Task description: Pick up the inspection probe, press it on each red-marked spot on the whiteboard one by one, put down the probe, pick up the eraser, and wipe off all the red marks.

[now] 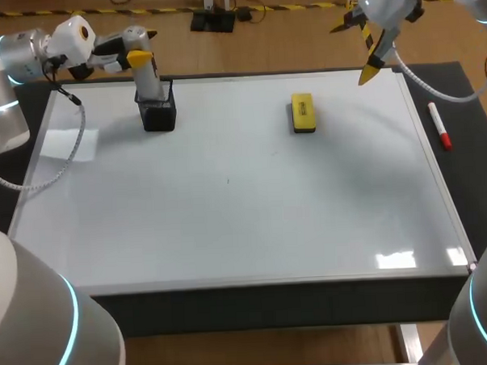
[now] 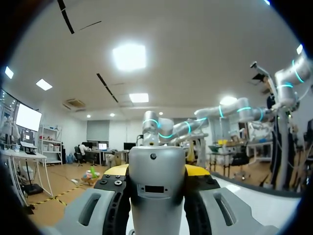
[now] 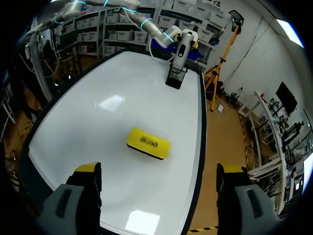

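Yellow eraser [image 3: 148, 143] lies ahead of the wide-open right tool [image 3: 159, 170], its long axis running finger to finger, far from the left tool [image 2: 156, 172], which clasps the probe [image 1: 148, 81].

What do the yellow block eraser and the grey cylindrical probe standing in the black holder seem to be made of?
Yellow block eraser: matte yellow top, plastic by its look, over a dark layer underneath, perhaps felt. Grey cylindrical probe: smooth satin grey with soft highlights; metal or painted plastic, I cannot tell which. Black holder: dull black wire mesh, likely metal.
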`<action>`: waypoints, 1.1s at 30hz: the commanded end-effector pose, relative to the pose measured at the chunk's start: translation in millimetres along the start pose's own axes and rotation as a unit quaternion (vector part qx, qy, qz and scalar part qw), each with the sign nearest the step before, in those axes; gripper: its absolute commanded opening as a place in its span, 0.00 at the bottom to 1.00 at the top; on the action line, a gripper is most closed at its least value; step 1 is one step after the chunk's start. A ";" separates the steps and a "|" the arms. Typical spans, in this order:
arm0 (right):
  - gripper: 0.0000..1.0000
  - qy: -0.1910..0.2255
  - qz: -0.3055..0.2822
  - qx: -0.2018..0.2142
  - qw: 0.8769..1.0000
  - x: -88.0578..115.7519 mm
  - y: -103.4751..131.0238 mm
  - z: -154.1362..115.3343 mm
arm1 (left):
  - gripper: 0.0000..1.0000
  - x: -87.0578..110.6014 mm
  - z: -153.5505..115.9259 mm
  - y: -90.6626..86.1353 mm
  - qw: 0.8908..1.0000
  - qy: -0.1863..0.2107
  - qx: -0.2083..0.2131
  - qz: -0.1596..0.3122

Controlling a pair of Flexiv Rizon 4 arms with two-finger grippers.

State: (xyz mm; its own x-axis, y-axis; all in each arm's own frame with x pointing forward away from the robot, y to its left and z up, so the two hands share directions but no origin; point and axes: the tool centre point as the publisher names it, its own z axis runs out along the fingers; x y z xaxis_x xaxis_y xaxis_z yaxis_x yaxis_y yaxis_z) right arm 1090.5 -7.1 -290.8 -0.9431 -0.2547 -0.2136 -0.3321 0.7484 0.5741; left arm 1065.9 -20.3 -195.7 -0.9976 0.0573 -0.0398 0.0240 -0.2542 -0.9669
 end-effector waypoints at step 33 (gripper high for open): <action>1.00 0.001 0.000 0.002 1.000 -0.1 0.2 -0.6 | 0.00 -9.4 2.1 40.2 1.000 0.008 -0.012 0.000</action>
State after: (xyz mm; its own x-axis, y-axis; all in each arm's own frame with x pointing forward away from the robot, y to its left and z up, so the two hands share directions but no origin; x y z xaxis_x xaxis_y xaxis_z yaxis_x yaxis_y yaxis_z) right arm 1090.6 -7.1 -290.9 -0.9431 -0.2547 -0.2137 -0.3322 0.7482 0.5743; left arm 1073.7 -32.8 -231.8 -0.9967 0.0694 -0.0431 0.0263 -0.2260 -0.9738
